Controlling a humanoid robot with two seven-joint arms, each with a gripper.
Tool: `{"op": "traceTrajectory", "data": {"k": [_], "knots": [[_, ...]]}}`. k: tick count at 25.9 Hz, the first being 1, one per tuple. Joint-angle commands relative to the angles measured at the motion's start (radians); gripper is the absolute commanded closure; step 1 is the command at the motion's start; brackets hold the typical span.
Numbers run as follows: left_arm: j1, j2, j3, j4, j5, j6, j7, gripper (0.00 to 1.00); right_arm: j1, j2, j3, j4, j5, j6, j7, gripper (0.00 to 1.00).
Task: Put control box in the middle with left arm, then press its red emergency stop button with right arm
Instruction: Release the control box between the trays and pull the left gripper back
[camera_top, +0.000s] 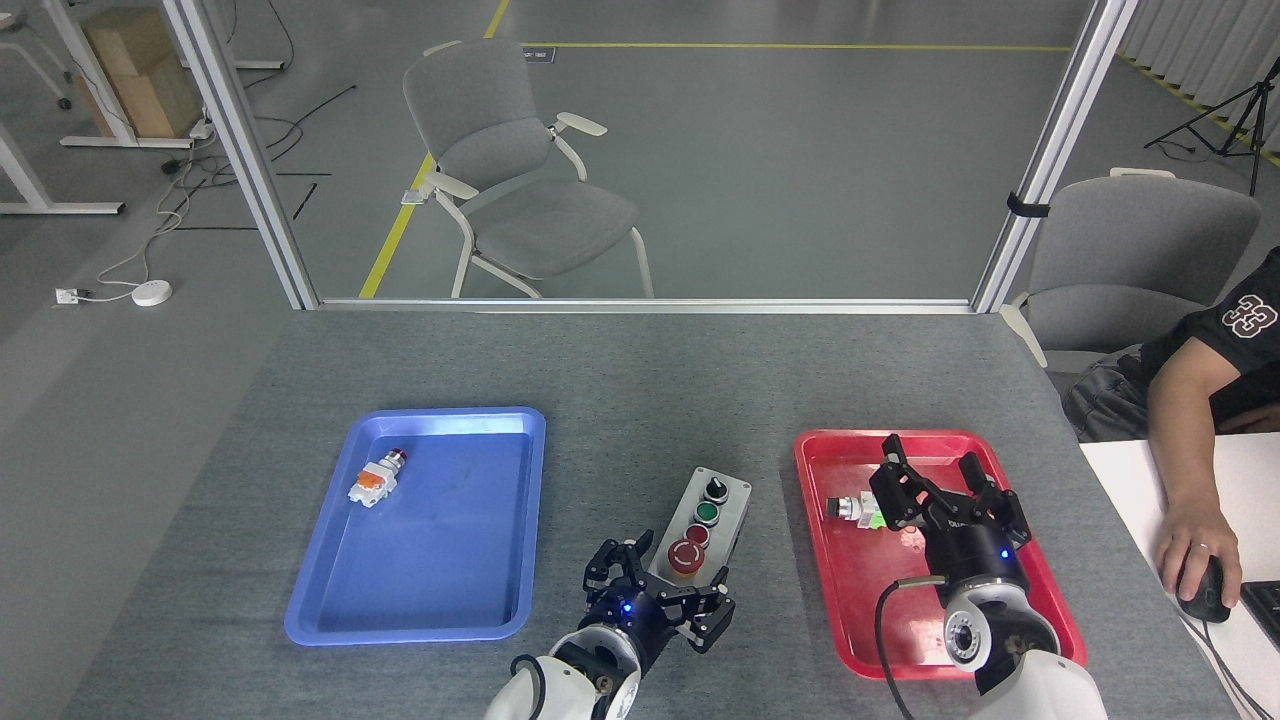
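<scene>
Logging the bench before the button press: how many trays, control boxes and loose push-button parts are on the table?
Trays: 2, blue tray and red tray
Control boxes: 1, control box
Loose parts: 2, white-and-orange part and small part
Total: 5
</scene>
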Motion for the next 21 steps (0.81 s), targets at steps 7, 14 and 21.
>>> {"op": "traceTrajectory", "data": {"k": [7,14,21], "knots": [[0.219,0.197,0.018,-0.36,0.005,-0.009,0.001,0.01,-0.006,-0.028,0.003,0.0,-0.001,-0.02,0.009,0.39],[0.44,0.366,0.15,-0.639,0.031,-0.022,0.001,0.01,-0.074,-0.007,0.025,0.0,-0.001,-0.151,0.03,1.0],[0.429,0.363,0.516,-0.636,0.032,-0.134,0.003,0.01,-0.089,0.084,0.245,0.021,0.011,-0.206,0.136,1.0]]}}
